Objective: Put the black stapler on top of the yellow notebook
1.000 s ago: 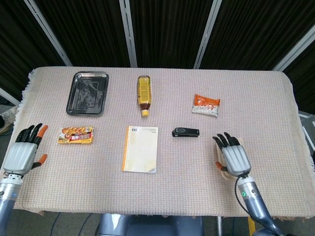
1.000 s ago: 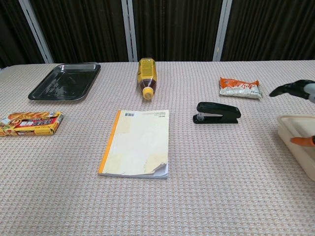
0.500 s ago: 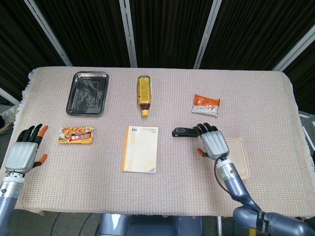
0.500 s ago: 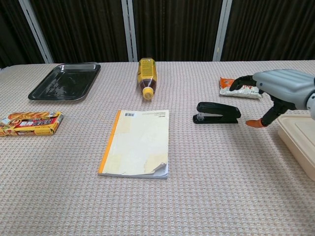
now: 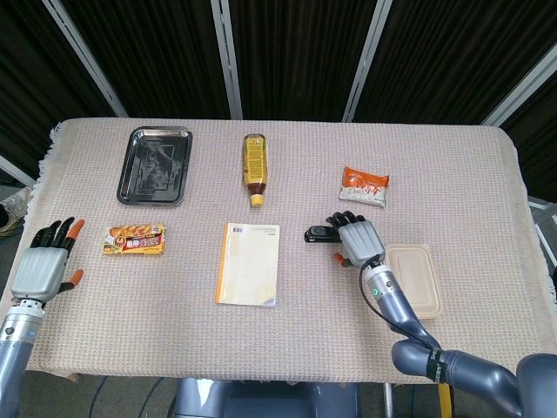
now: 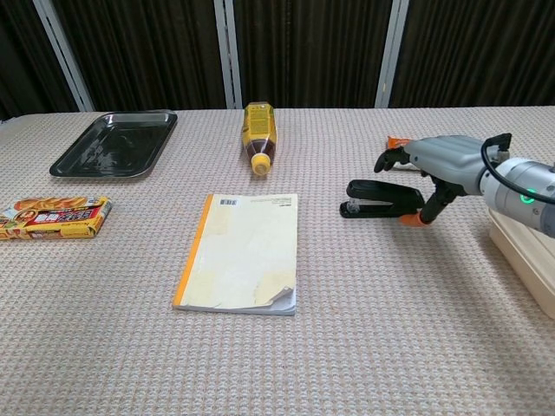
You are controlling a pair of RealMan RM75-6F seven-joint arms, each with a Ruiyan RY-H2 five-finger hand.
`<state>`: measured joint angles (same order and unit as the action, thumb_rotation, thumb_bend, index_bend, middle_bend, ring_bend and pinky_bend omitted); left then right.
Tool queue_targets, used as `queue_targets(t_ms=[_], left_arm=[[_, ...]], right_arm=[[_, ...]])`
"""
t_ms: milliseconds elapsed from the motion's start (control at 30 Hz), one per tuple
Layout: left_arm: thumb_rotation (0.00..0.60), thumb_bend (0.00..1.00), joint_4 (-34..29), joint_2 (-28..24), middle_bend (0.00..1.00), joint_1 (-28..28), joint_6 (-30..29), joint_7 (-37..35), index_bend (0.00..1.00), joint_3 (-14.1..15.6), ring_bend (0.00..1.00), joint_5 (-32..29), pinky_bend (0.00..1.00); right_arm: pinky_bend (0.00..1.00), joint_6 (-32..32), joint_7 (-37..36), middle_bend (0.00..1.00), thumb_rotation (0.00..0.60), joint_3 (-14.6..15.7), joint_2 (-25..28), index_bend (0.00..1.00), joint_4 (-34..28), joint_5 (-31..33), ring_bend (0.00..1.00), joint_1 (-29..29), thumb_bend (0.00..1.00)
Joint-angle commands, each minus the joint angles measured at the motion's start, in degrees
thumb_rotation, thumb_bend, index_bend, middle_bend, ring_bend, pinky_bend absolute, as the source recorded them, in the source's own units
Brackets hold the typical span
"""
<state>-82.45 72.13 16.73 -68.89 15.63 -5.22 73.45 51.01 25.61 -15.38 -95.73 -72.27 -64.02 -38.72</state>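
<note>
The black stapler lies flat on the cloth, right of the yellow notebook, with a gap between them. My right hand arches over the stapler's right end. Its fingers reach past the far side and the orange-tipped thumb sits at the near side; no firm grip shows. The stapler's right end is hidden under the hand in the head view. My left hand hovers at the table's left edge, fingers spread, holding nothing.
A black metal tray sits at the back left and a brown bottle lies beyond the notebook. An orange snack packet lies behind my right hand, a beige container to its right. A snack box lies at left.
My right hand moved left from over the beige container to the stapler's right end, uncovering the container. The stapler, the notebook and my left hand stayed put.
</note>
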Motion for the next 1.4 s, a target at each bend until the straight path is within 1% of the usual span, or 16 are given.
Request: queue_targets(t_ms=[33,200,300,367,633,767,833,933,1067,1267,1333,1400], left_arm=[[0.600,0.31,0.14,0.01,0.00,0.13,0.22,-0.09,0.00,-0.05,0.00,-0.29,0.11],[0.600,0.32,0.48,0.06,0.00,0.49,0.87,-0.26,0.00,-0.12,0.00,-0.88,0.11],[0.600,0.31,0.64,0.07,0.00,0.57,0.96,-0.45,0.00,-0.17,0.00,-1.09,0.11],[0.600,0.31,0.73,0.05,0.00,0.63,1.01,-0.55,0.00,-0.15,0.00,-1.14,0.11],[0.600,0.32,1.05,-0.10,0.00,0.91,1.36,-1.27,0.00,-0.04,0.00,-1.12,0.11],[0.600,0.32,1.10,-0.21,0.00,0.92,1.24,-1.63,0.00,0.06,0.00,-0.91,0.11],[0.600,0.32,1.13,-0.23,0.00,0.91,1.22,-1.82,0.00,0.06,0.00,-0.93,0.11],[0.600,0.32,1.05,-0.29,0.00,0.96,1.17,-2.01,0.00,0.22,0.00,-0.66,0.11],[0.600,0.32,0.75,-0.32,0.00,0.98,0.94,-1.92,0.00,0.48,0.00,-0.17,0.11],[0.600,0.32,0.15,-0.18,0.00,1.27,0.77,-1.21,0.00,0.94,0.00,0.84,0.11],[0.600,0.32,-0.33,-0.19,0.00,1.46,0.60,-1.13,0.00,1.21,0.00,1.73,0.11],[0.600,0.32,-0.55,-0.32,0.00,1.47,0.47,-1.44,0.00,1.36,0.00,2.17,0.11]], right_arm=[[0.30,-1.65,-2.11,0.18,0.600,0.35,-1.95,0.20,3.55,0.30,0.16,-1.65,0.25],[0.32,-3.09,-4.68,0.19,0.600,0.63,-3.89,0.22,7.55,-0.26,0.17,-3.38,0.27],[0.37,-3.48,-6.05,0.23,0.600,0.85,-4.97,0.28,9.65,-0.91,0.22,-4.18,0.29],[0.43,-3.60,-6.65,0.27,0.600,1.09,-5.61,0.36,10.89,-1.33,0.27,-4.61,0.31],[0.64,-1.74,-8.31,0.44,0.600,1.53,-8.21,0.59,15.07,-3.32,0.47,-5.71,0.33],[0.73,-1.05,-8.48,0.49,0.600,1.55,-8.99,0.64,16.26,-3.82,0.53,-6.11,0.35],[0.76,-0.46,-8.10,0.50,0.600,1.64,-9.14,0.66,16.40,-4.09,0.56,-6.20,0.37],[0.78,1.51,-6.14,0.50,0.600,2.05,-8.37,0.67,14.16,-4.56,0.58,-5.66,0.40],[0.78,3.97,-2.69,0.51,0.600,2.40,-6.69,0.67,9.40,-4.46,0.59,-4.70,0.40],[0.78,8.79,4.96,0.51,0.600,3.42,-4.66,0.67,-0.03,-3.54,0.59,-2.60,0.40],[0.78,11.16,8.77,0.51,0.600,4.15,-4.86,0.67,-4.36,-3.25,0.59,-1.80,0.40],[0.78,12.71,12.10,0.51,0.600,4.48,-5.41,0.67,-7.11,-2.77,0.59,-1.55,0.40]])
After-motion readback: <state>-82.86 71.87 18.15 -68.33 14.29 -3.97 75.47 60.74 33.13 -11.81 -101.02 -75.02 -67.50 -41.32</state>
